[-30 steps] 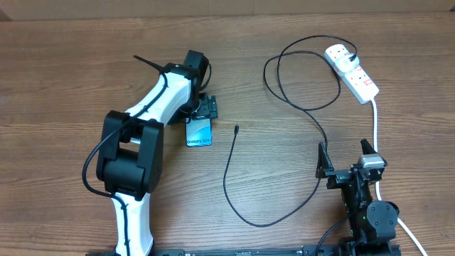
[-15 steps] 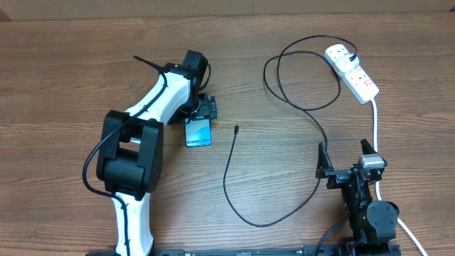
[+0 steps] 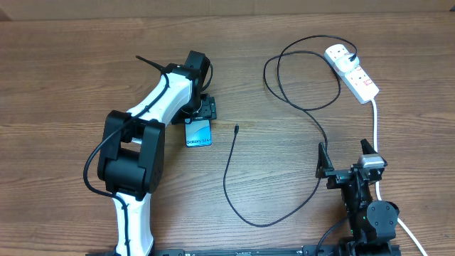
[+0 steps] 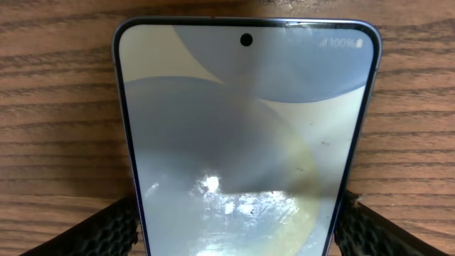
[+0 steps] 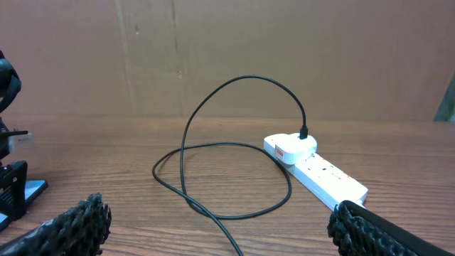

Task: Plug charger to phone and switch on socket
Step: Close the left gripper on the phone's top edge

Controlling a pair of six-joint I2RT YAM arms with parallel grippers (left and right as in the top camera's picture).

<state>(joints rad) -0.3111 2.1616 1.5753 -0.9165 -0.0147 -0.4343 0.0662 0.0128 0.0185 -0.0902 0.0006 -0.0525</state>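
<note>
The phone (image 3: pixel 200 134), with a blue screen and dark text, lies flat on the wooden table; it fills the left wrist view (image 4: pixel 242 128). My left gripper (image 3: pixel 202 114) straddles its far end, and both fingers (image 4: pixel 234 220) press against its side edges. The black charger (image 3: pixel 225 178) loops across the table. Its connector tip (image 3: pixel 235 129) lies free just right of the phone, and its plug (image 3: pixel 341 51) sits in the white socket (image 3: pixel 355 73) at the back right. My right gripper (image 3: pixel 346 155) is open and empty at the front right, facing the socket (image 5: pixel 320 174) and the charger loop (image 5: pixel 245 77).
The socket's white cord (image 3: pixel 375 121) runs toward the front past the right arm. A brown cardboard wall (image 5: pixel 213 50) stands behind the table. My left arm (image 3: pixel 142 135) lies over the table's left part.
</note>
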